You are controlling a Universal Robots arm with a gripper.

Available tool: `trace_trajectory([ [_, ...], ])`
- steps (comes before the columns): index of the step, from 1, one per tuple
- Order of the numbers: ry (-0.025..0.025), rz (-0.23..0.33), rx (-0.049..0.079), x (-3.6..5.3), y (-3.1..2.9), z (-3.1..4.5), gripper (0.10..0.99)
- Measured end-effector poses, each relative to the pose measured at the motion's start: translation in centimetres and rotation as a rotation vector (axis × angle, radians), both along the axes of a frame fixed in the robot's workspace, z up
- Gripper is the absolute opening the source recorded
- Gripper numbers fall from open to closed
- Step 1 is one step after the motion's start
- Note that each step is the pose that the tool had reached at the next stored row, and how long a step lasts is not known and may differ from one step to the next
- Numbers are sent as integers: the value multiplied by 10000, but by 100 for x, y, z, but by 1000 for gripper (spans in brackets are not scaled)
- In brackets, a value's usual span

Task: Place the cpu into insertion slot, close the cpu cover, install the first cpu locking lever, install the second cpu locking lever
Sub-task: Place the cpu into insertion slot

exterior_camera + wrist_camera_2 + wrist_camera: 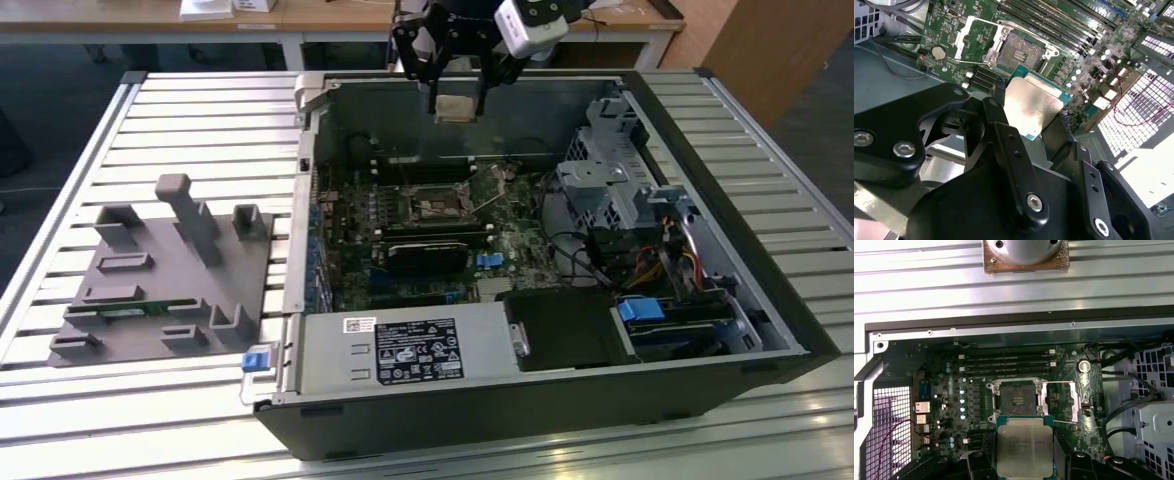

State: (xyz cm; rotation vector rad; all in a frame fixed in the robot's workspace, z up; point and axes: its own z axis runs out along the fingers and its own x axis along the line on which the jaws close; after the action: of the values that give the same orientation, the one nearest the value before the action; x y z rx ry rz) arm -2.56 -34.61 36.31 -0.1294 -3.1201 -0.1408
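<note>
One cpu [1024,447] pinched by its edges in the hand [1032,100], held above the open insertion slot [1016,400], not yet seated. Risk: tilt or misalignment on descent could catch the slot's rim and knock it loose.

A slatted aluminium table [200,120] is noted as the carrying surface, and its ribbed silver profiles [929,285] are also seen in the first wrist view. An open black computer case [534,415] is laid on its side on the slats towards the exterior view's right. A grey moulded fixture [160,290] with upright posts and pockets is set flat just beside it at the exterior view's left. In the first wrist view, a round silver base [1024,246] on a brown plate [990,265] is recorded resting on the table beyond the case's rim.
</note>
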Motion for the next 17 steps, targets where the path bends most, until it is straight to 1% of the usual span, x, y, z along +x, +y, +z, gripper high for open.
trace_trajectory([
  [17, 0, -320, 0, 0, 0, 0, 541],
])
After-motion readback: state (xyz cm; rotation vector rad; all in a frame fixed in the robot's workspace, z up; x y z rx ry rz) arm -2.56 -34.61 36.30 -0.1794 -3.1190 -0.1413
